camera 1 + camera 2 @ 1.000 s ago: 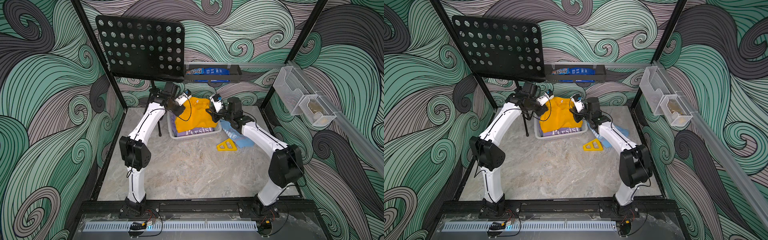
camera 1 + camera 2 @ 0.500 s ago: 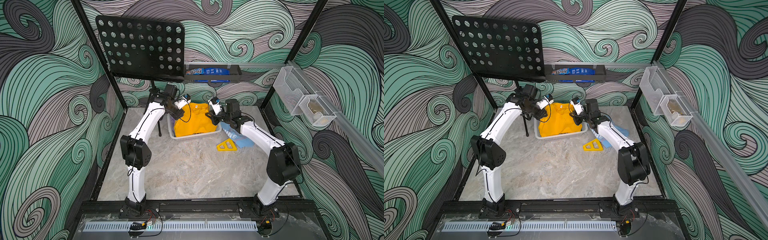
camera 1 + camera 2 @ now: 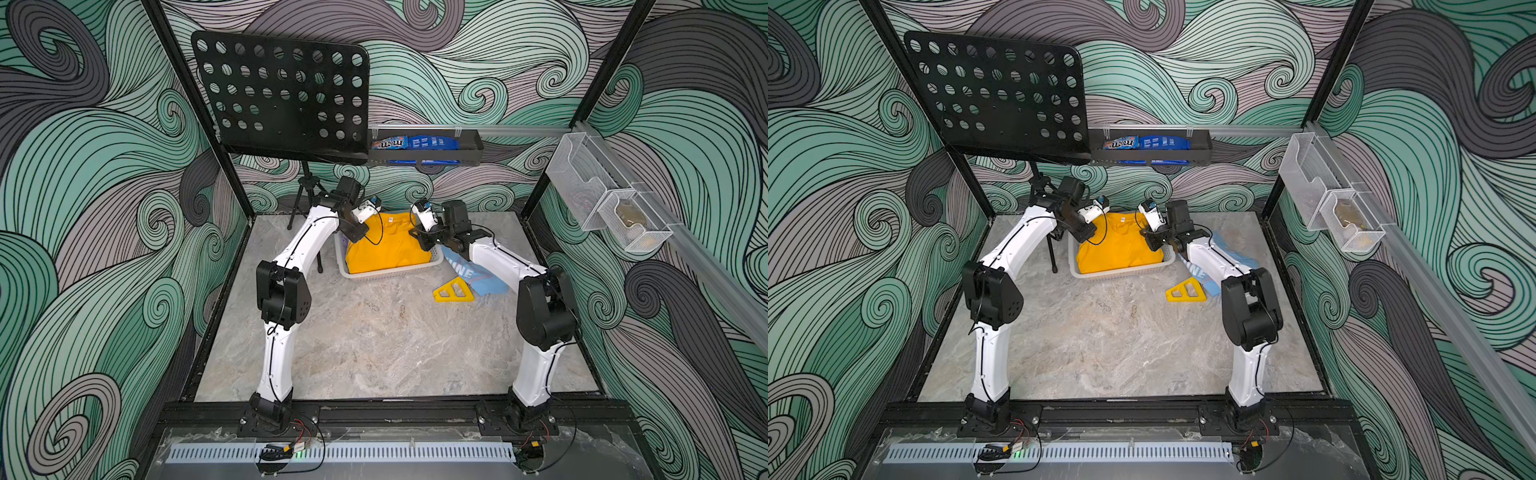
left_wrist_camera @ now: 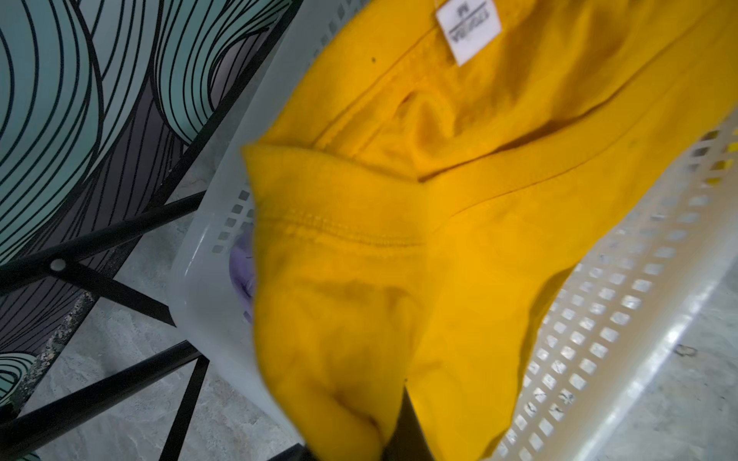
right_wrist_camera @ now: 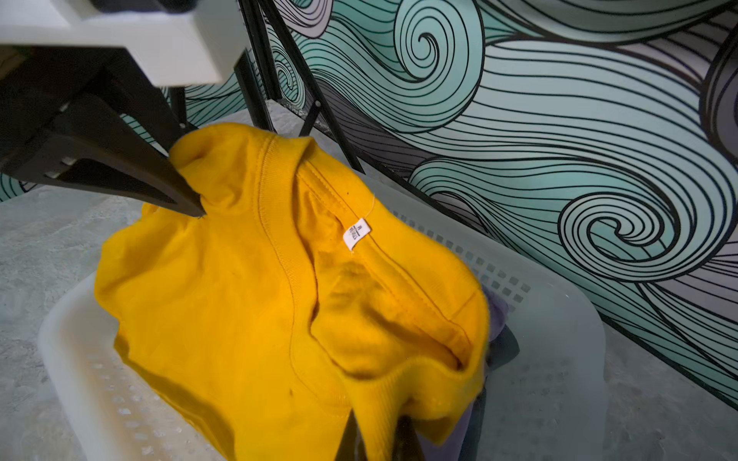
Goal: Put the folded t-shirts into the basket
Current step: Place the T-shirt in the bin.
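Note:
The mustard yellow t-shirt (image 3: 386, 245) (image 3: 1121, 249) droops into the white basket (image 3: 386, 275) (image 3: 1121, 272), collar end raised. My left gripper (image 3: 363, 235) (image 4: 395, 431) is shut on one shoulder of the shirt. On the other shoulder my right gripper (image 3: 417, 235) (image 5: 379, 435) is shut as well. Under the yellow cloth a lilac shirt (image 4: 241, 271) (image 5: 495, 311) shows, with a dark one (image 5: 507, 351) below it. The light blue t-shirt (image 3: 469, 270) (image 3: 1200, 270) lies on the table beside the basket, partly under my right arm.
A yellow triangular plastic piece (image 3: 453, 293) lies in front of the blue shirt. The black music stand (image 3: 282, 91) has its tripod (image 3: 305, 199) just behind the basket's left end. A black tray of snack packs (image 3: 424, 145) and wire-mesh holders (image 3: 602, 203) hang on the walls.
Both grippers have moved down with the yellow shirt. It now covers the lilac shirt that showed at the basket's front a second ago.

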Available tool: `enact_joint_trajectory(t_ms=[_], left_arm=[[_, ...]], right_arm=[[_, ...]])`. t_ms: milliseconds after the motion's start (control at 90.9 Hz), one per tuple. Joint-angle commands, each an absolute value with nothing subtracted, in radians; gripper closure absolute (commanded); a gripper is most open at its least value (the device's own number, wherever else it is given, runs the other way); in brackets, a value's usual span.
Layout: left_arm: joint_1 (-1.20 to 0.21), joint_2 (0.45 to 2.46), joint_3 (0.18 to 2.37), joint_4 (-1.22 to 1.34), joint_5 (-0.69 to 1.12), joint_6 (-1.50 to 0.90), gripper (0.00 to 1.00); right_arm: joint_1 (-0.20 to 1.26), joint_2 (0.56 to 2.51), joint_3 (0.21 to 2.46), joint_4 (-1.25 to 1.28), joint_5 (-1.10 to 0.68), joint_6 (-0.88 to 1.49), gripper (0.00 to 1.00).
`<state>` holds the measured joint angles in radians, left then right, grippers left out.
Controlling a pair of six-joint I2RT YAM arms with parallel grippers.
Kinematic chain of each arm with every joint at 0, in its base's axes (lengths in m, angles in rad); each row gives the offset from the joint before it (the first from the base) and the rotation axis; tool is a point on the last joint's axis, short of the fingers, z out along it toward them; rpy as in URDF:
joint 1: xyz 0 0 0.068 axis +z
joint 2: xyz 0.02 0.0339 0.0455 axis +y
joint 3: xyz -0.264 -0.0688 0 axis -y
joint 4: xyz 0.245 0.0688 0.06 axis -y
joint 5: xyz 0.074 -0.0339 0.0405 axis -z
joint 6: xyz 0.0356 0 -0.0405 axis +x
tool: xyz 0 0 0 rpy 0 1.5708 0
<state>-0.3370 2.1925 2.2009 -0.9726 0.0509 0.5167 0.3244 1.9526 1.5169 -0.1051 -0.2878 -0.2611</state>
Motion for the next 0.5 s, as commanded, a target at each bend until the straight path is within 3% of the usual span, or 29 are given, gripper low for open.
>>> enact_joint_trajectory(t_ms=[0,242,484], left_arm=[[-0.335,2.207,2.225,-0.877,-0.011,0.544,0.99],[-0.337,2.252,2.199,-0.757,-0.064,0.562,0.78],[-0.337,2.288,2.159,-0.703,-0.128,0.570,0.55]], right_arm=[[0.319,1.979,1.571,-0.044,-0.244,-0.276,0.95],[0.323,2.086,1.639,0.004,-0.104,-0.265,0.83],[0.327,2.249,1.834,-0.078,0.003,-0.302,0.57]])
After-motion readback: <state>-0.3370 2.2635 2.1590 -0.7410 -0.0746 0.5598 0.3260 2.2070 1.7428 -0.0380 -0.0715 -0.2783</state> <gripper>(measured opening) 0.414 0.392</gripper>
